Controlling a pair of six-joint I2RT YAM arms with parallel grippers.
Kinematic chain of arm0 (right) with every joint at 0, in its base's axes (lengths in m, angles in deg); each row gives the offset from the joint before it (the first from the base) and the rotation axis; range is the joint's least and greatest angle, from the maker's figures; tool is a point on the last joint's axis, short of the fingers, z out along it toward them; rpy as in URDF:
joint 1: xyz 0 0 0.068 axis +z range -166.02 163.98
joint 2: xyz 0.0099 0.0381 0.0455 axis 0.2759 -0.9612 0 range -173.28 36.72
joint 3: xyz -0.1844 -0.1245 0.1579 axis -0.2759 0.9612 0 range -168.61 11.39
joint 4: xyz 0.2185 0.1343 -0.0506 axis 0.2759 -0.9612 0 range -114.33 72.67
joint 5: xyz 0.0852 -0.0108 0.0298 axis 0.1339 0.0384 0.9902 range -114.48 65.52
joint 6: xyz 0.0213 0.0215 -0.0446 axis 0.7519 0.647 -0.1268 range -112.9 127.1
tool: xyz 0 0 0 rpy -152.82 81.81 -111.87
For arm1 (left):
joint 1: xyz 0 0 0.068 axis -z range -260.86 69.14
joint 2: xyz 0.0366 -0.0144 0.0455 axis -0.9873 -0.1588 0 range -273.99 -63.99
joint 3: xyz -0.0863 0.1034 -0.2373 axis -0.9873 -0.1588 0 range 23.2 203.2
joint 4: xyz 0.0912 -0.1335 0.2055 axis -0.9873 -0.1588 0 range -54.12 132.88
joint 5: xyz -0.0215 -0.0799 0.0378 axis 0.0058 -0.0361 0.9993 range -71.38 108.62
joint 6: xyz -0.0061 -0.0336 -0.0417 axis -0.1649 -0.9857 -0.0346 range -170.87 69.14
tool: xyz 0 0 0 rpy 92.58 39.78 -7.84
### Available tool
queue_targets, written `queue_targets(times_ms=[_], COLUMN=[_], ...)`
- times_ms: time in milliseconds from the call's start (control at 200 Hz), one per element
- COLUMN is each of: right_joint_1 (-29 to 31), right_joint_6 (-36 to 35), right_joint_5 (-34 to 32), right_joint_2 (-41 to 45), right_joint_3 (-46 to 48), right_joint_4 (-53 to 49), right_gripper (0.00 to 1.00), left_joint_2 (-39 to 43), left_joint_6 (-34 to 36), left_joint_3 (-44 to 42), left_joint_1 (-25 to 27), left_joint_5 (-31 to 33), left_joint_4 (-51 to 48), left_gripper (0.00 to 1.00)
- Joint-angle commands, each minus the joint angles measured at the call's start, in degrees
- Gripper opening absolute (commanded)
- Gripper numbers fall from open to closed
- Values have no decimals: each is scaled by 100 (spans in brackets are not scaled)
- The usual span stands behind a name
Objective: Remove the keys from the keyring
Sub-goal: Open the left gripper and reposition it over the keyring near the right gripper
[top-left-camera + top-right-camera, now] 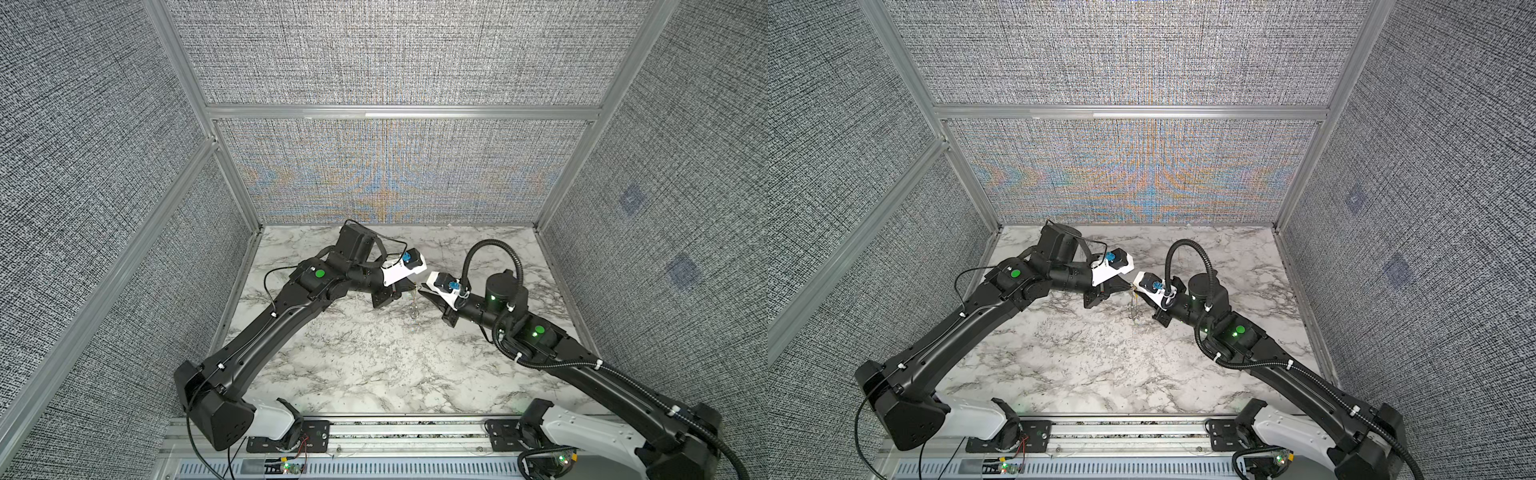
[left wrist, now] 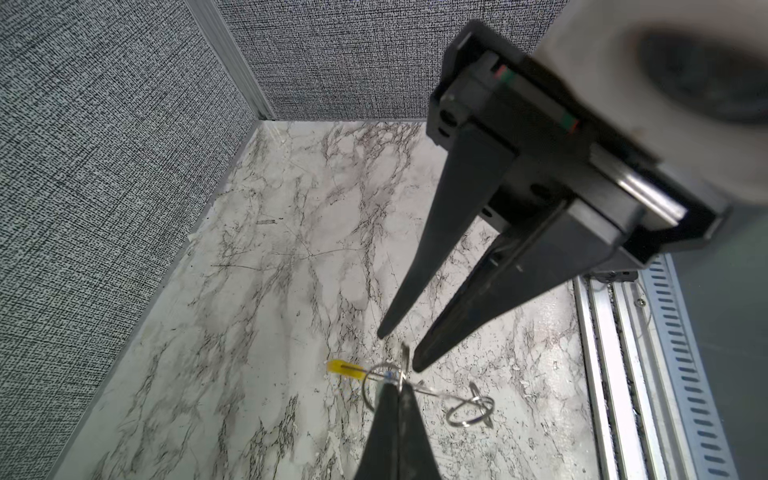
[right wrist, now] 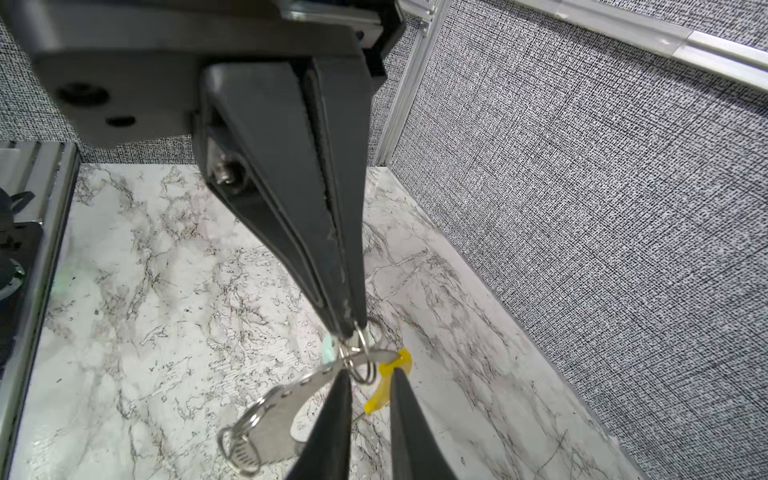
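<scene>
The keyring (image 3: 291, 395), a grey metal hoop with a yellow sleeve (image 3: 388, 384), hangs above the marble table. In both top views it dangles between the two arms (image 1: 412, 308) (image 1: 1133, 308). My left gripper (image 3: 351, 330) (image 2: 395, 387) is shut on small wire rings at the hoop's top. A speck of blue (image 2: 388, 375) shows at its tip and a pale key head (image 3: 329, 348) sits beside it. My right gripper (image 3: 370, 372) (image 2: 398, 350) stands open, its fingers straddling the wire rings and the sleeve's upper end. A further small ring (image 2: 469, 411) hangs lower on the hoop.
The marble table (image 1: 374, 365) is walled by grey fabric panels (image 1: 395, 174) on three sides. An aluminium rail (image 1: 407, 432) with both arm bases runs along the front edge.
</scene>
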Motion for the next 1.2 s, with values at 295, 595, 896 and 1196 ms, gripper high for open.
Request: queue_targets(times_ms=[295, 595, 896, 1196], right_joint_1=[2, -61, -203, -341], right_joint_6=[405, 360, 406, 653], right_joint_5=[401, 756, 1243, 1575], right_joint_2=[-67, -32, -63, -32], right_joint_3=[-61, -111, -106, 180], right_joint_4=[129, -179, -199, 496], right_gripper=[10, 0, 0, 0], left_joint_2=[57, 156, 320, 930], left_joint_6=[229, 407, 497, -47], left_joint_3=[-33, -156, -318, -1134], left_joint_1=[42, 49, 47, -378], left_joint_5=[-47, -121, -197, -206], left_joint_4=[-68, -91, 123, 1169], left_gripper=[0, 0, 6, 38])
